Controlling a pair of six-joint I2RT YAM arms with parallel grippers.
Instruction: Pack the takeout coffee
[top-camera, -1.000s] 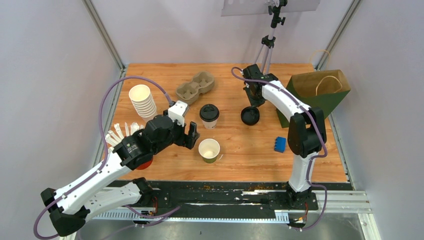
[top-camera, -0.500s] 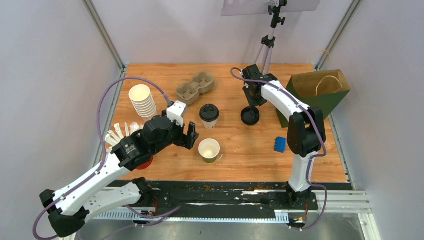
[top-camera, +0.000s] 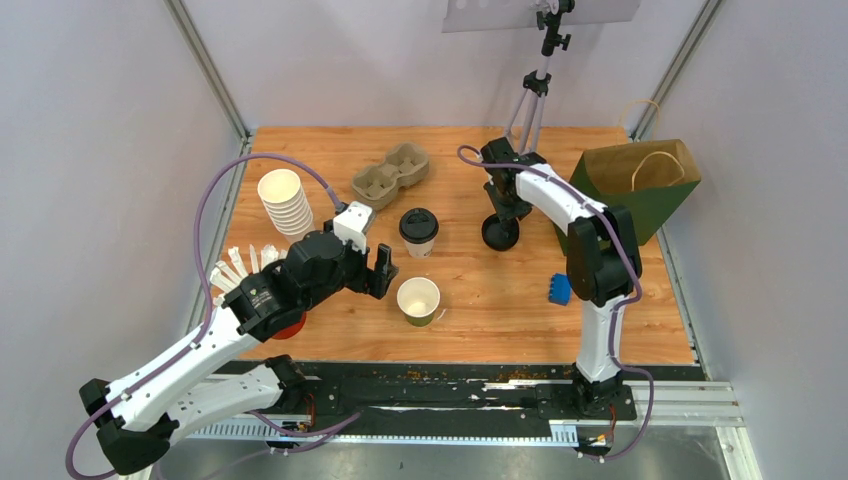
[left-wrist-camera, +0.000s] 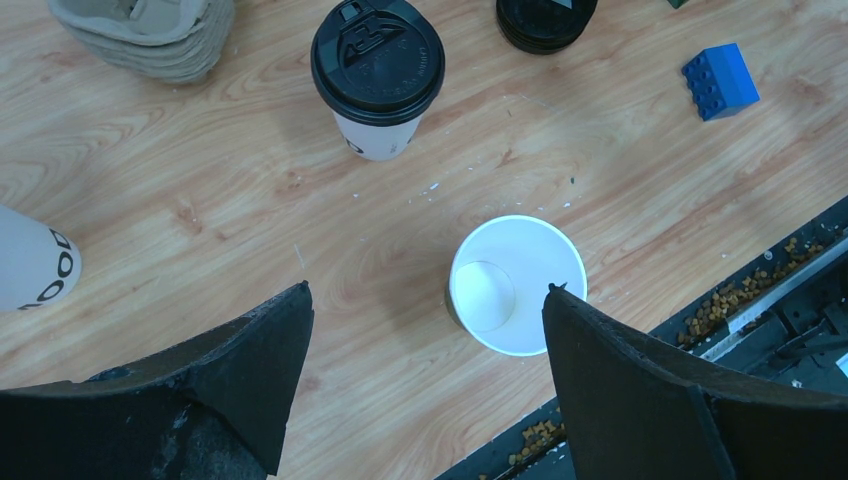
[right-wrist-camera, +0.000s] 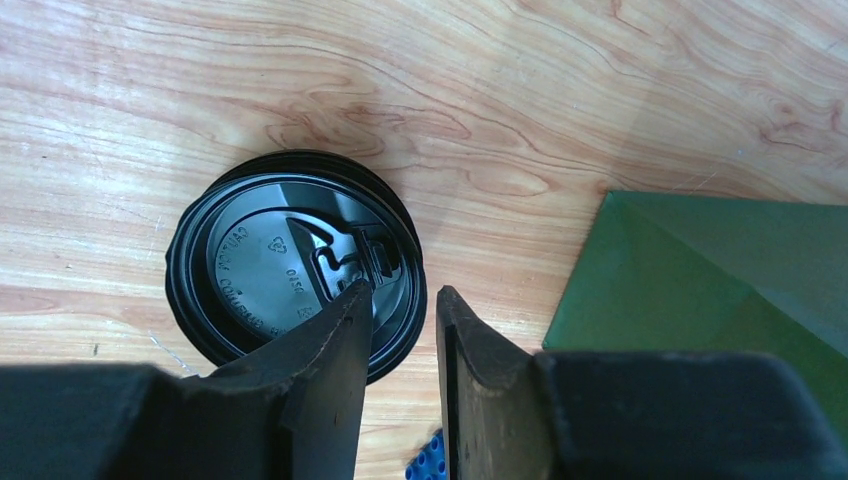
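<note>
One takeout coffee cup, white-sided with a black lid (top-camera: 418, 226) (left-wrist-camera: 378, 60), stands mid-table. Nearer me the olive-green-sided cup (top-camera: 418, 300) (left-wrist-camera: 505, 290) stands lidless, its white inside showing empty. My left gripper (top-camera: 384, 272) (left-wrist-camera: 429, 288) hovers wide open just left of the green cup, holding nothing. A stack of black lids (top-camera: 497, 238) (right-wrist-camera: 270, 260) lies to the right. My right gripper (top-camera: 503, 216) (right-wrist-camera: 403, 290) is low over that stack, jaws narrowly open astride its right rim.
A cardboard cup carrier (top-camera: 390, 172) sits at the back, a green paper bag (top-camera: 635, 185) at the right edge. A blue brick (top-camera: 560, 288) lies near the right arm. Stacked white cups (top-camera: 285, 203) and a red cup of sticks (top-camera: 288, 326) stand left.
The right gripper has dropped toward the lid stack and its jaws have parted from shut to a narrow gap. The left arm and both cups have stayed put.
</note>
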